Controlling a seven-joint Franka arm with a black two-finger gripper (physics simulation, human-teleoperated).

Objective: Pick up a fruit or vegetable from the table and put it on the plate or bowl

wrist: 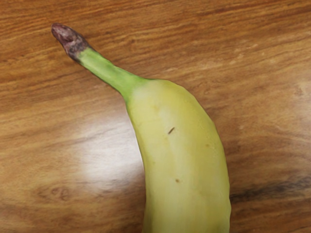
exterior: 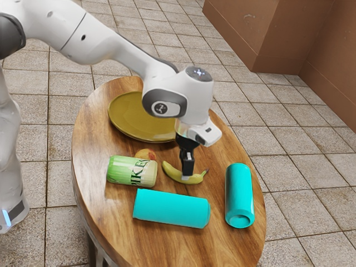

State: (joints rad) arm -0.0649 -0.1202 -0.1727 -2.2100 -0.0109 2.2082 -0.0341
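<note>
The banana (exterior: 173, 171) (wrist: 180, 160) lay on the table (exterior: 94, 144), near a green can (exterior: 132, 171), not yet lifted. The gripper (exterior: 188, 167) stood low over its middle; whether it gripped could not be told. The plate (exterior: 125, 119) behind waited, so lifting and placing remained.

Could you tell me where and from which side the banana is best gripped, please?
Grip the banana at its thick middle, from straight above, closing across its width: it lies flat on the table, and its green stem tapers thin.
</note>
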